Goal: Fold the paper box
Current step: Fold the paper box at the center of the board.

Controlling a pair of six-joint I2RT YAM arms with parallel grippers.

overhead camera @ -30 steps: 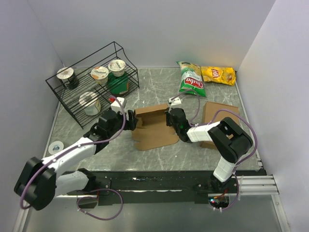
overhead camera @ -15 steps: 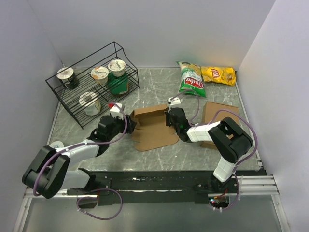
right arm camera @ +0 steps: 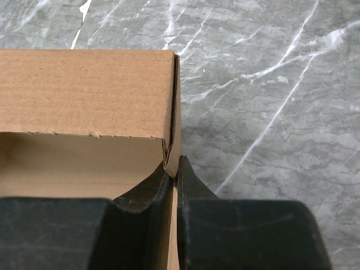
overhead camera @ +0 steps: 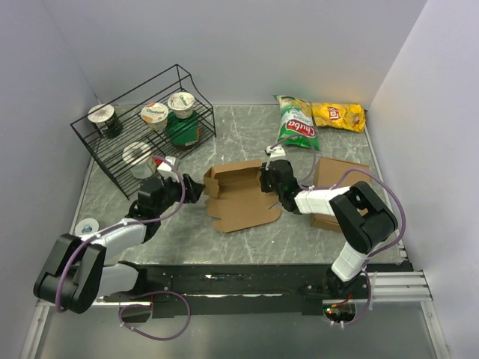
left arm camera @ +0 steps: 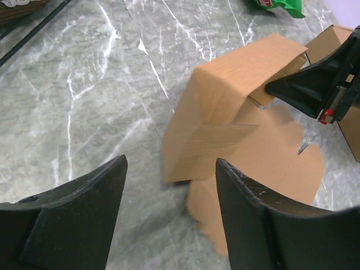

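While the left gripper [left arm camera: 171, 169], jaws spread, hangs just left of the paper box [overhead camera: 241, 196] midway between the side edges of the desk [overhead camera: 239, 134], the right gripper [right arm camera: 173, 169] pinches its raised corner wall; a hard pull could buckle the thin card or slip it free.

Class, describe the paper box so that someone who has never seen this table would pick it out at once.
On the grey marble table, look at the middle, between the black wire rack and the crisp bags. The paper box lies there, one wall pinched by the right pincer. Unlike the plain brown slab to its right, it has notched flaps and raised walls.
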